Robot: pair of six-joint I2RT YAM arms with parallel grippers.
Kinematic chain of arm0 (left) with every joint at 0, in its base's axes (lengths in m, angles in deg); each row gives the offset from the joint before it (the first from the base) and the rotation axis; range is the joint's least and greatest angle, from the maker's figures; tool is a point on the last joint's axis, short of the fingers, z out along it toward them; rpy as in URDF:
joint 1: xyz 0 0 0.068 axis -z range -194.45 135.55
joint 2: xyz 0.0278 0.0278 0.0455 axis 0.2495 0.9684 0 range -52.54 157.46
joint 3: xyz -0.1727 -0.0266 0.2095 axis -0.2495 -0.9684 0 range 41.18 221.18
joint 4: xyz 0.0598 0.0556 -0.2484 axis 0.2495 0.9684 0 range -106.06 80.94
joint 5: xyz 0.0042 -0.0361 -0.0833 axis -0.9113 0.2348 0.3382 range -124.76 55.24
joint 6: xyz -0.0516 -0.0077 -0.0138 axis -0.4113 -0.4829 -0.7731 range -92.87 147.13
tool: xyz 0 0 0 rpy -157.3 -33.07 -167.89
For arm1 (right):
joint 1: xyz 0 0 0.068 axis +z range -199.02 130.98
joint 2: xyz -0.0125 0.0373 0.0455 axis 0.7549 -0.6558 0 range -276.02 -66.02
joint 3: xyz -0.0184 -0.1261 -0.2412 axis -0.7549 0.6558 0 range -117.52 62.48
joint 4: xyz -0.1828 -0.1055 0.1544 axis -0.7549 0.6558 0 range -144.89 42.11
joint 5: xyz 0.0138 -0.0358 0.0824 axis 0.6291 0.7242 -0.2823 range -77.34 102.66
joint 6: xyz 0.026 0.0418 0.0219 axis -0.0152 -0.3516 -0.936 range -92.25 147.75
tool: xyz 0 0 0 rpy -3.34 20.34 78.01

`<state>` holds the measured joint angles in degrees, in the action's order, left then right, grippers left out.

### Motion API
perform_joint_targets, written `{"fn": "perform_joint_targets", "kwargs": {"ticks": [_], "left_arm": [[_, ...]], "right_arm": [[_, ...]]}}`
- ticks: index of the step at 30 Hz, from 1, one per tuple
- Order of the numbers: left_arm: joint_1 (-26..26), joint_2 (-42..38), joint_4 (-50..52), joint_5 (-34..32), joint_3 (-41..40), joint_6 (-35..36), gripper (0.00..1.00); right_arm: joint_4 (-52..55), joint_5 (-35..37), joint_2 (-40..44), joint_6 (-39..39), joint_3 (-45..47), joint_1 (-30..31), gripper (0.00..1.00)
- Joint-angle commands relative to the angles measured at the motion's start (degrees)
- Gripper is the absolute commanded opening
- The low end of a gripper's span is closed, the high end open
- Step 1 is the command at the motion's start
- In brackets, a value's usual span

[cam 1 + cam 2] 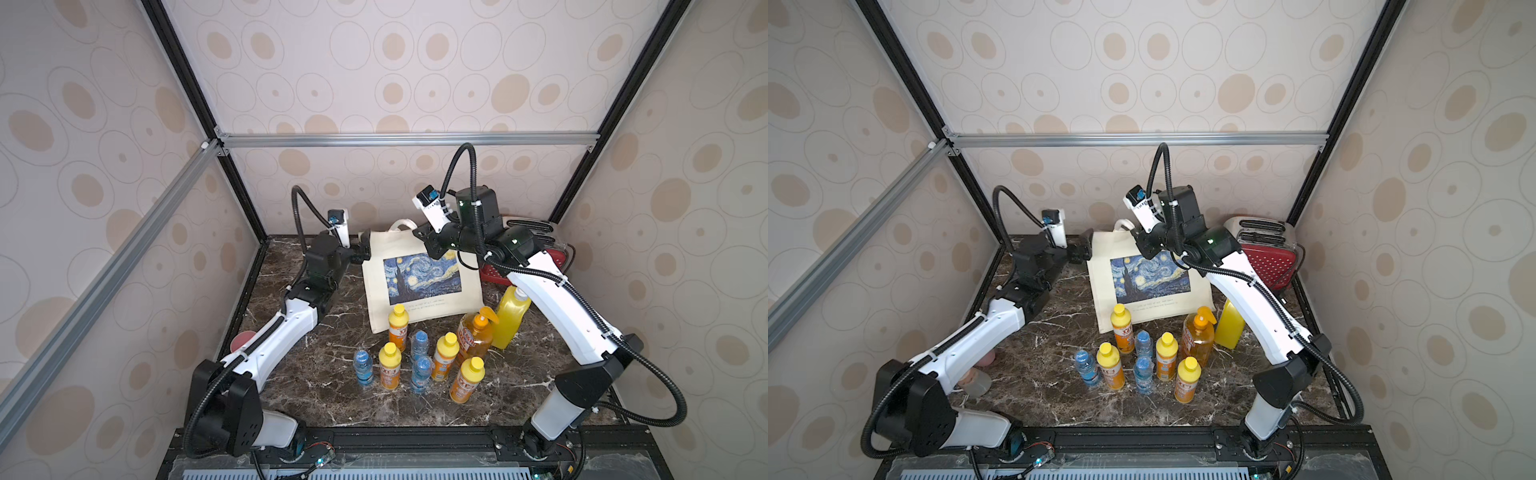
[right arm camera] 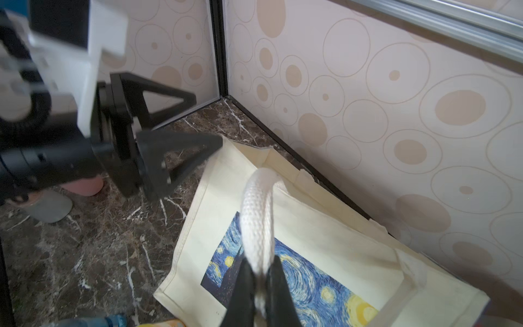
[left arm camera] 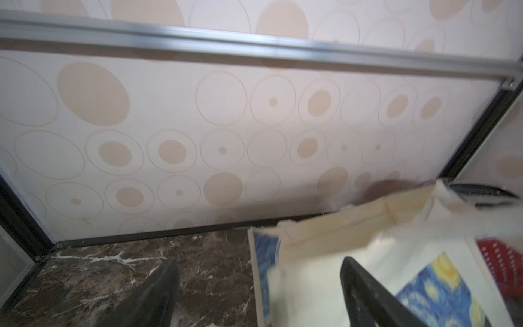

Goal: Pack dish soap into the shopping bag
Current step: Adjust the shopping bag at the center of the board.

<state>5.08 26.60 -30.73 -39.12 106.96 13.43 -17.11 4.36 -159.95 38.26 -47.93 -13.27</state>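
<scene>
The right gripper (image 2: 261,264) was clamped on the white rope handle (image 2: 256,203) of the shopping bag (image 1: 376,291), the cord pinched tight between its two black fingers and arching up from there to the bag's mouth. The left gripper (image 2: 208,121) had its jaws spread wide at the bag's upper corner on the robot's left. In the left wrist view one finger (image 3: 164,283) hung over the marble table (image 1: 291,395) and the other (image 3: 365,294) over the printed face, with the bag's side edge between them; whether either finger touched the canvas I could not tell. The bag stood toward the back of the table, its blue swirled print facing forward. None of the dish soap was in it. In front of it stood four small orange bottles (image 1: 398,328) (image 1: 390,365) (image 1: 444,357) (image 1: 466,380), mixed with three clear water bottles (image 1: 363,368). Just to their right were the amber pump bottle (image 1: 476,336) and, beside it, the big yellow bottle (image 1: 510,320). A red dotted toaster (image 1: 1266,249) sat in the back right corner.
</scene>
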Motion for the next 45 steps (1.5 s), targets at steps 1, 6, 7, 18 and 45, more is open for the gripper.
{"fn": "perform_joint_targets", "kwargs": {"ticks": [1, 6, 7, 18, 45], "left_arm": [[-2.6, 1.5, 14.8, 2.7, 9.7, -7.8, 0.91], [-4.4, 7.7, 27.9, 5.3, 20.1, -9.2, 0.90], [-5.2, 8.6, 28.8, 7.2, 20.7, -10.1, 0.89], [-9.2, 20.6, 44.1, 29.5, 36.5, -14.0, 0.88], [0.5, 28.9, 68.5, 32.4, 52.2, -6.3, 0.10]], "right_arm": [[-1.4, 0.8, 5.5, 1.0, 4.9, 1.9, 0.00], [-1.0, 5.9, 10.9, 1.0, 10.7, 5.2, 0.00], [-1.3, 6.2, 12.0, 0.7, 12.0, 5.3, 0.00], [-1.3, 5.0, 19.6, -0.2, 19.1, 6.4, 0.00], [-3.6, 5.8, 24.1, 0.9, 24.9, 6.8, 0.00]]}}
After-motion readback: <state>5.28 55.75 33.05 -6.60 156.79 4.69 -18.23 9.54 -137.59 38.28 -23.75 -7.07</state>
